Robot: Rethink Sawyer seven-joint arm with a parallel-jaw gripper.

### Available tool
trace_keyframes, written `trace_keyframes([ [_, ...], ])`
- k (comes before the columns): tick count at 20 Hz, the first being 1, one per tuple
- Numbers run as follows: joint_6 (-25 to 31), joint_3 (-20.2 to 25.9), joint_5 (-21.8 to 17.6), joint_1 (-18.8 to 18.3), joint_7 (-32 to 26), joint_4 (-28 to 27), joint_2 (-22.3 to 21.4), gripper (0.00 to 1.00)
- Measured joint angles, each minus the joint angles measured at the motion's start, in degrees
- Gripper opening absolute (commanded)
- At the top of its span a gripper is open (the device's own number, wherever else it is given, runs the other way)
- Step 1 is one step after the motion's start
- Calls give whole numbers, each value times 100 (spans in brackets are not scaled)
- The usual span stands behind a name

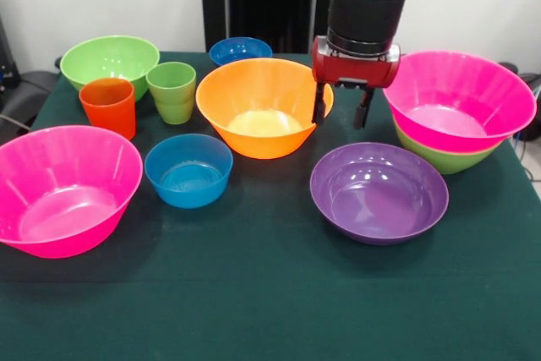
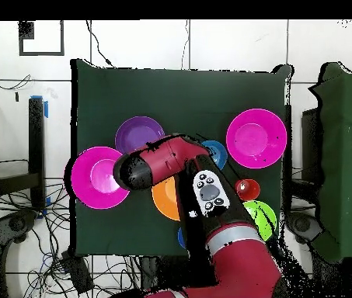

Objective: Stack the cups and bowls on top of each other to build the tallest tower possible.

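My gripper [image 1: 341, 112] hangs open and empty between the big orange bowl [image 1: 262, 107] and the tower [image 1: 456, 103], a pink bowl nested in a green bowl [image 1: 444, 160]. One finger [image 1: 319, 107] is at the orange bowl's right rim. The purple bowl [image 1: 378, 194] lies in front of the gripper. At the left stand the orange-red cup [image 1: 108, 106], the light green cup [image 1: 172, 90], a green bowl [image 1: 110, 58], a blue bowl [image 1: 188, 170] and a second pink bowl [image 1: 63, 188]. Another blue bowl [image 1: 240, 49] sits at the back. In the overhead view the arm [image 2: 171, 159] hides the gripper.
The dark green cloth [image 1: 270, 293] covers the table. The overhead view shows the purple bowl [image 2: 140, 133], the tower's pink bowl [image 2: 97, 177], the other pink bowl [image 2: 256, 137] and the orange-red cup [image 2: 247, 188]. Cables and furniture surround the table.
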Motion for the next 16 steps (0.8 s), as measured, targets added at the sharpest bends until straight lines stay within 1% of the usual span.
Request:
trace_keyframes([
  [9,0,120,0,-67,0,22,6,100],
  [16,-57,127,-1,-92,0,26,62,100],
])
